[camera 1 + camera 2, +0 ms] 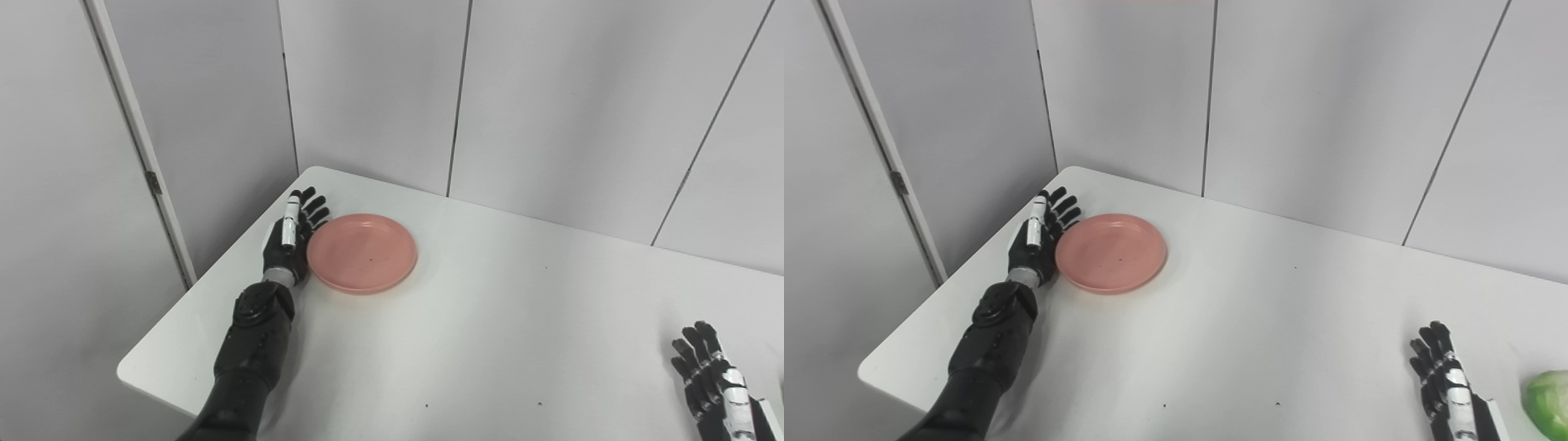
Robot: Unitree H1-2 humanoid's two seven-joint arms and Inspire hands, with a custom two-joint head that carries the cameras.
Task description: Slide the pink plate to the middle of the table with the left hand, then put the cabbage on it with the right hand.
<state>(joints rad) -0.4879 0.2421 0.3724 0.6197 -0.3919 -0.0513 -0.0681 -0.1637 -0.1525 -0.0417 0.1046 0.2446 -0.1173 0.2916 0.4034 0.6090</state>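
Note:
The pink plate [362, 252] lies flat on the white table [490, 343], near its far left corner. My left hand [293, 236] stands edge-on against the plate's left rim, fingers stretched out and apart, holding nothing. My right hand [713, 383] rests open at the table's near right, fingers pointing away from me. The green cabbage [1548, 401] shows only in the right eye view, cut by the frame's right edge, just right of my right hand [1445, 383] and not touching it.
Grey wall panels [551, 104] close off the table at the back and on the left. The table's left edge [202, 288] runs close beside my left forearm. A few small dark specks dot the tabletop.

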